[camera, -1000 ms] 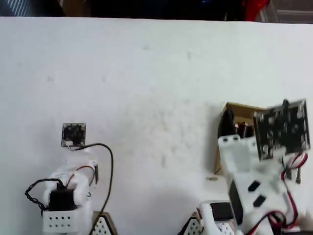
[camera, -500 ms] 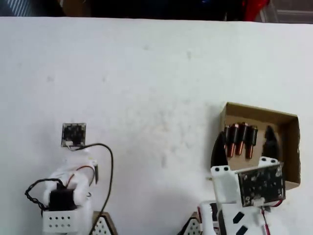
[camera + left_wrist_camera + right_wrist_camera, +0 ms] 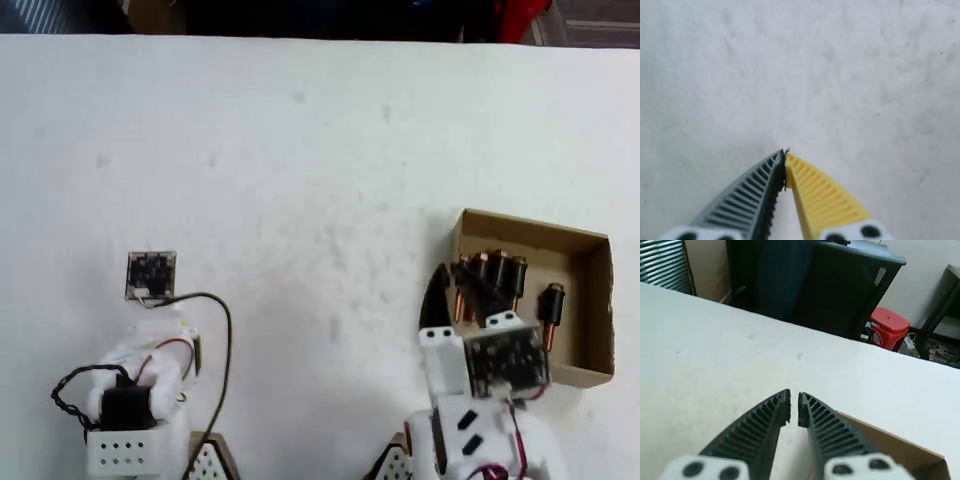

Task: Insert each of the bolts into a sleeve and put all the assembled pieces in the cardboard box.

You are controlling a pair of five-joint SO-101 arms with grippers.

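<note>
**Pieces in the box, both grippers empty**

The cardboard box (image 3: 530, 226) sits at the lower right of the high view. A tight bunch of assembled pieces (image 3: 490, 277) lies in its upper left corner, and 1 single piece (image 3: 551, 311) lies apart toward the right wall. No loose bolt or sleeve is visible on the table (image 3: 300, 170).

The right gripper (image 3: 793, 407) hangs at the box's near left edge, its jaws a narrow slit apart and holding nothing. The left gripper (image 3: 785, 157) has its tips touching and is also empty, low over bare table at the lower left of the high view.

The pieces look like small, stiff metal: light, smooth and round, so likely to roll or slip. A pinch across the copper-coloured shank at mid-length seems safest.

The bunched pieces touch each other, and the box walls would crowd any jaw reaching in. A black cable (image 3: 226, 345) loops beside the left arm (image 3: 130, 395).
</note>
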